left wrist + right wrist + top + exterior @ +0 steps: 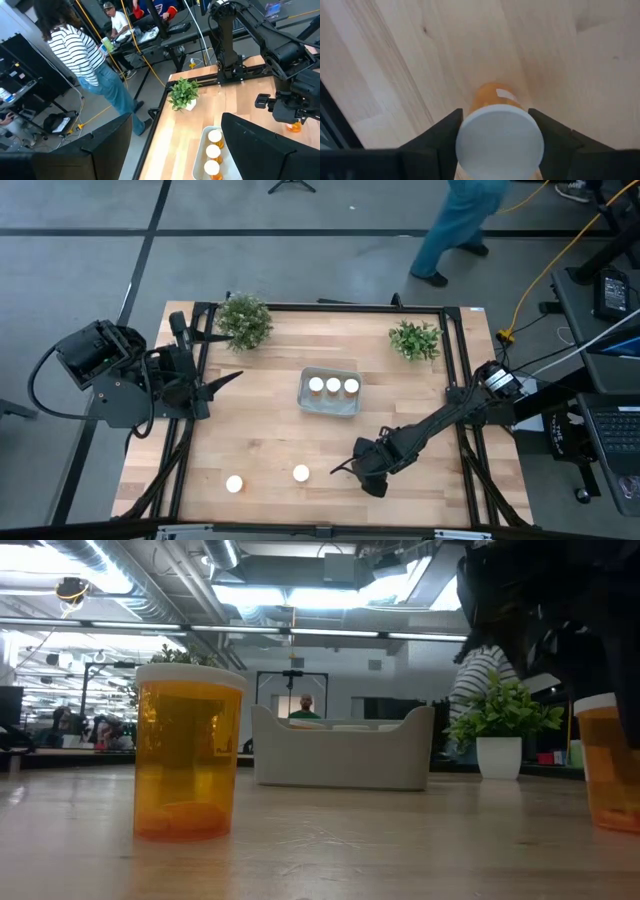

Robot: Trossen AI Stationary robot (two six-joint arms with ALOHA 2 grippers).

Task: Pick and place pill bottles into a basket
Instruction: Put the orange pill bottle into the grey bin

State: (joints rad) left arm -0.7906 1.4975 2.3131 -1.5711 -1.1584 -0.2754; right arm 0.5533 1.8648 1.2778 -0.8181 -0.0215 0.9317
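Right tool clenched on a pill bottle standing on the near tabletop. Left tool released, idle at the left edge. Basket holds three bottles.

No legible text anywhere.

My table: pale wood planks, dark rail frame round the edges. Directly on it: grey-blue basket near the middle; two potted plants at the far corners; two white-capped pill bottles upright near the front edge, apart.
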